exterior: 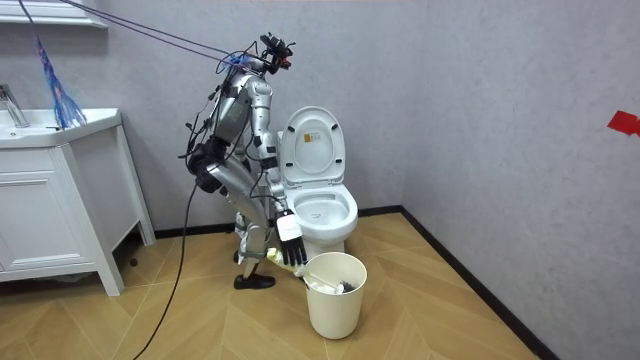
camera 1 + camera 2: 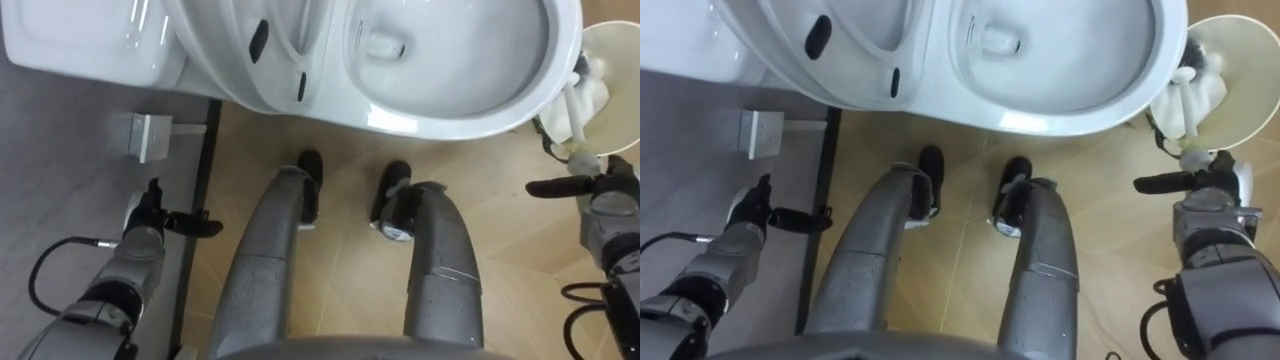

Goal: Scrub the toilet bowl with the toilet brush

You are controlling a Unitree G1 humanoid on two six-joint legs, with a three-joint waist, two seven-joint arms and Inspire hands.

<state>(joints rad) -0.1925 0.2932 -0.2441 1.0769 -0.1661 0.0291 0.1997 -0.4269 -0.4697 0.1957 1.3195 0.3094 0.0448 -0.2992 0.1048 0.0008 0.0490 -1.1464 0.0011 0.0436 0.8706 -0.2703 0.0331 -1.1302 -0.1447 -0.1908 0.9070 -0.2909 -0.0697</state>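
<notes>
One white bin [image 2: 622,65] at two o'clock holds a white toilet brush [image 2: 592,92], handle tilted outward. Right hand [image 2: 610,200] just beside it, grip unclear; left hand [image 2: 148,225] relaxed, empty.

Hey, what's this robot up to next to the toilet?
It stands bent over beside the toilet, whose lid is up. Its right hand is down by the white bin that holds the brush, just below the handle's end, and its fingers do not seem closed on it. The left hand hangs open at its side. The brush has not yet been lifted out.
</notes>
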